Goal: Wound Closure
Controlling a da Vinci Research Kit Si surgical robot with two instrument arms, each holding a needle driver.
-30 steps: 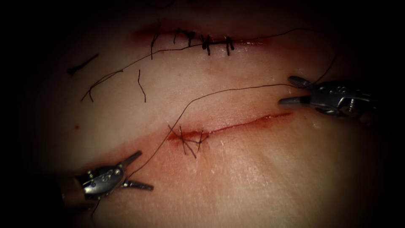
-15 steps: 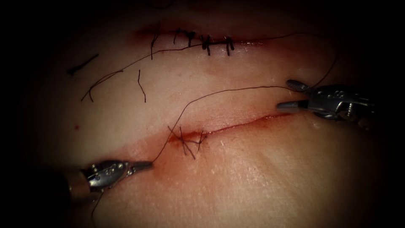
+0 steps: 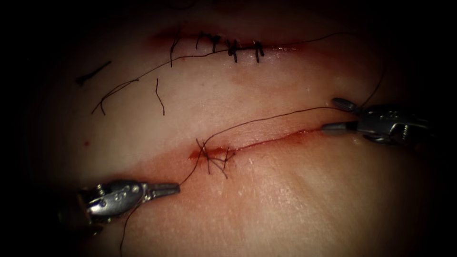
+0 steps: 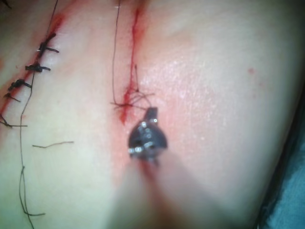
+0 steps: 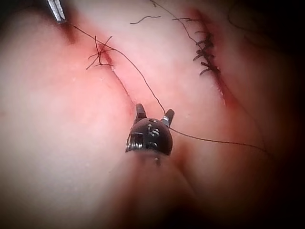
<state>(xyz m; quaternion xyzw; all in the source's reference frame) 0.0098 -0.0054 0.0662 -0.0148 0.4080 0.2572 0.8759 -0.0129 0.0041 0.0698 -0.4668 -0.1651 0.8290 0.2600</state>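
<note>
1. Left of the knot [image 3: 213, 158] on the cut [image 3: 266, 141], the left tool [image 3: 166, 189] has closed its jaws on the thread [image 3: 266, 118]
2. Right tool [image 3: 340, 115], jaws wide, thread running between them, holds nothing
3. Step: handling the loose thread for the next stitch, judging by the clamp since 1 second ago
4. Needle: cannot tell where it lies

Stitched cut [image 3: 228, 46], dark stitches: well beyond the right end effector [image 3: 334, 114]. Loose thread scraps [image 3: 159, 97]: beyond the left end effector [image 3: 173, 189], well apart. Blue cloth [image 4: 290, 200]: past the tissue [image 4: 214, 95] edge, apart from the left end effector.
</note>
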